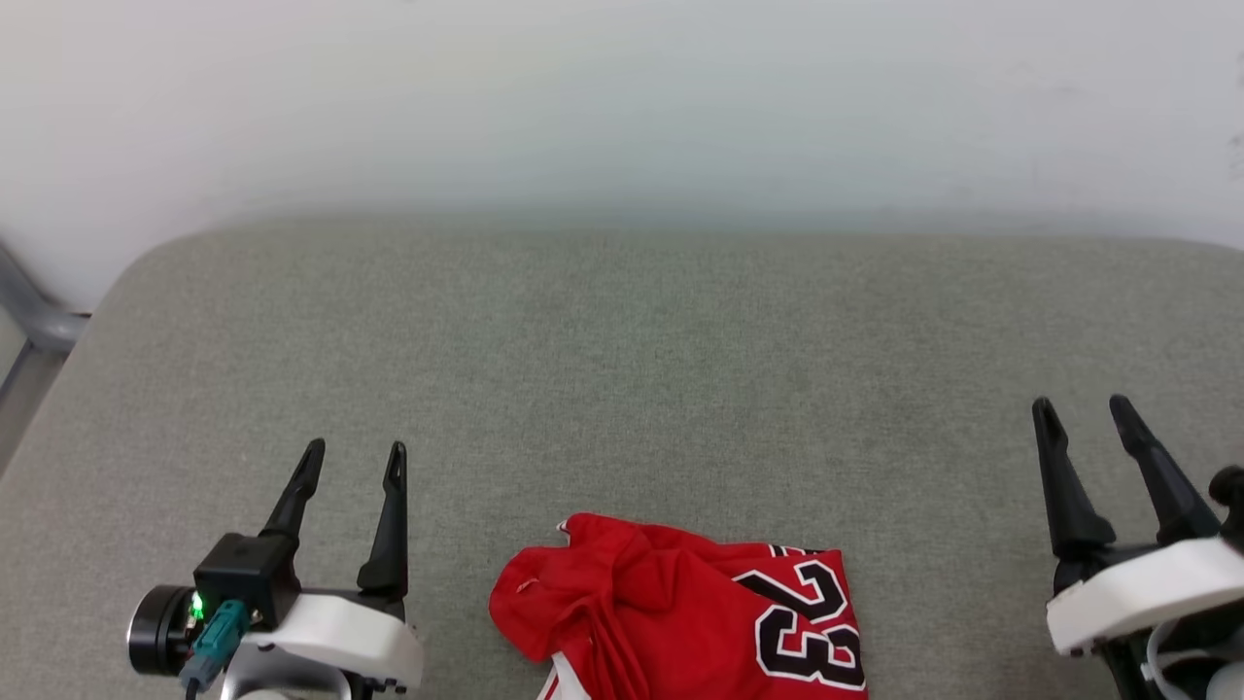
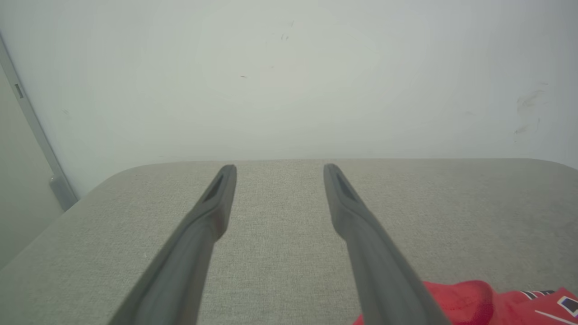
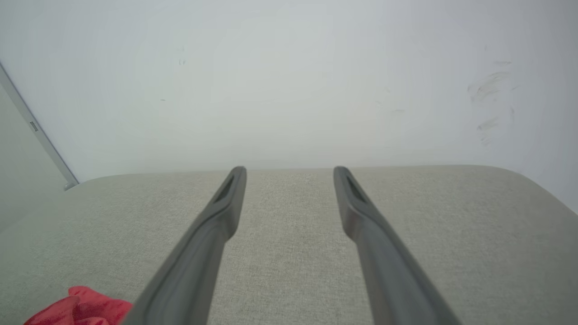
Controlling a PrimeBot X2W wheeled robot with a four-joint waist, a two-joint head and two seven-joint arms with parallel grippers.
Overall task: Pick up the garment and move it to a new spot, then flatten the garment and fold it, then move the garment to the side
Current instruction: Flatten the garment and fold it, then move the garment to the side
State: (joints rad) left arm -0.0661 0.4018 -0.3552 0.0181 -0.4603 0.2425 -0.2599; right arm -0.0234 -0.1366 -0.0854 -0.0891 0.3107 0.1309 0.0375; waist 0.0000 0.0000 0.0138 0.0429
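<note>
The crumpled red garment [image 1: 671,612] lies on the grey surface [image 1: 622,369], with the left end effector [image 1: 355,450] near its left and the right end effector [image 1: 1081,403] farther off to its right, both spread open and empty.

"23", probably, on the garment [image 1: 632,608]

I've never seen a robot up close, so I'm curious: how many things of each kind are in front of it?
Shirts: 1, the red garment, crumpled.
Grippers: 2, the left gripper and the right gripper, both open and empty.
Work surfaces: 1, the grey padded surface.
Total: 4.
</note>
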